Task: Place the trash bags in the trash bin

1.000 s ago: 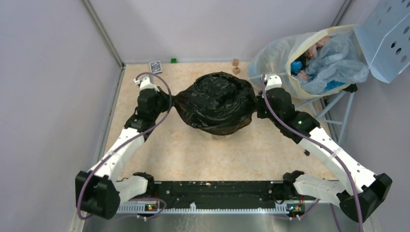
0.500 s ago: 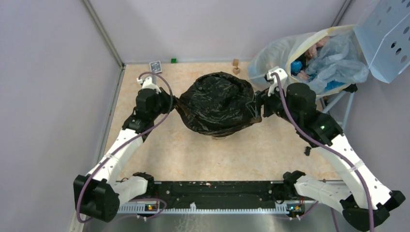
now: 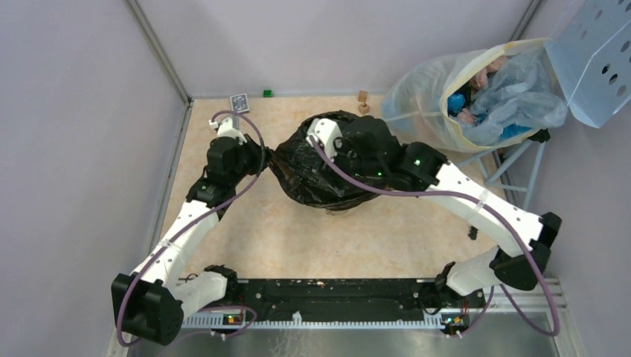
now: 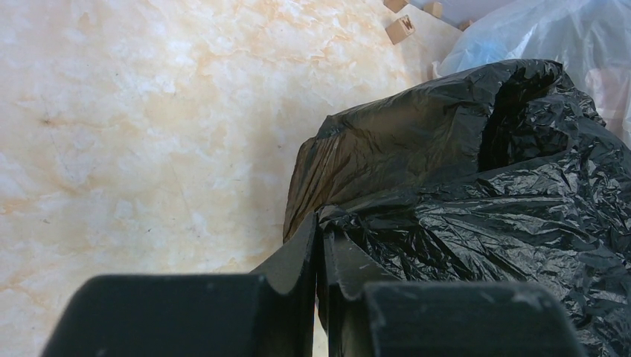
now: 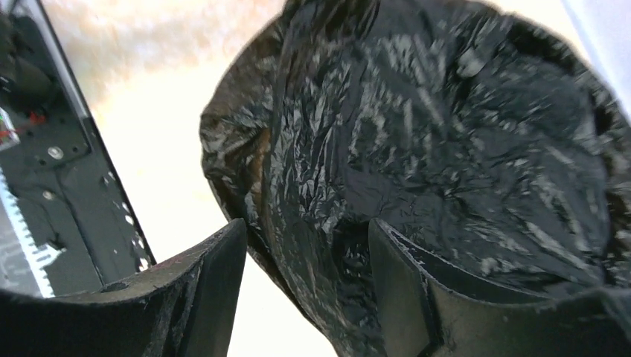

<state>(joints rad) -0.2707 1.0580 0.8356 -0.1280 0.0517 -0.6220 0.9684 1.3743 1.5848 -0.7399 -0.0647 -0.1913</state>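
A wrinkly glossy black trash bag (image 3: 331, 167) is draped over the trash bin in the middle of the table. Only a pale sliver of the trash bin (image 3: 339, 211) shows under the bag's near edge. My left gripper (image 3: 266, 158) is at the bag's left side, shut on a pinch of its film (image 4: 321, 232). My right arm (image 3: 446, 182) reaches in from the right over the bag's top. My right gripper (image 5: 306, 271) stands open just above the crumpled film (image 5: 446, 149), with a fold of it showing between the fingers but not clamped.
A large translucent sack (image 3: 428, 93) full of soft things stands at the back right, next to a perforated light-blue panel (image 3: 595, 52). Wooden blocks (image 3: 362, 101), a green cube (image 3: 266, 93) and a small dark card (image 3: 239, 102) lie along the back wall.
My right gripper let go of the bag's right edge, opened, and swung left over the top of the bag. My left gripper has kept its hold at the left edge.
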